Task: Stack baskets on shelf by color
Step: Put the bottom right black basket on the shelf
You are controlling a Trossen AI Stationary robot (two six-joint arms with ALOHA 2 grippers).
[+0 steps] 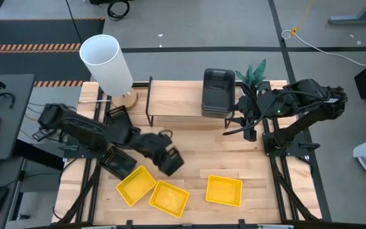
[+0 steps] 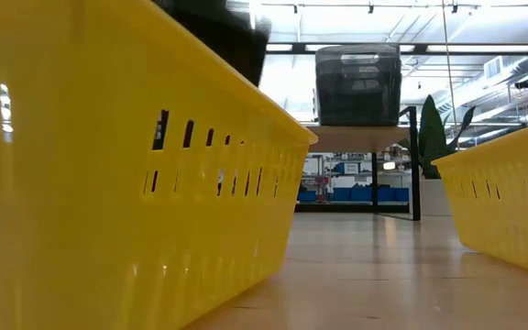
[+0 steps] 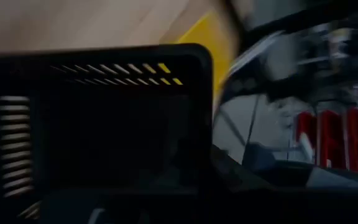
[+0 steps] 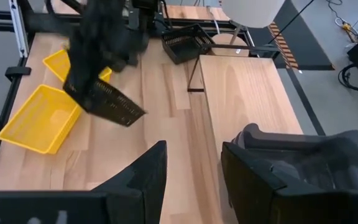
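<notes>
Black slotted basket (image 4: 104, 99), left jaws (image 1: 164, 158).

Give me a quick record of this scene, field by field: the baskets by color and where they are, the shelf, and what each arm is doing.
yellow baskets: three, on the table's front edge, unstacked
grey baskets: stack on the shelf, right end
black baskets: one lifted by the left gripper; one on the table; one by the shelf's left end
left gripper: shut on a black basket above the table
right gripper: open, beside the grey stack
other: white lamp, plant
</notes>
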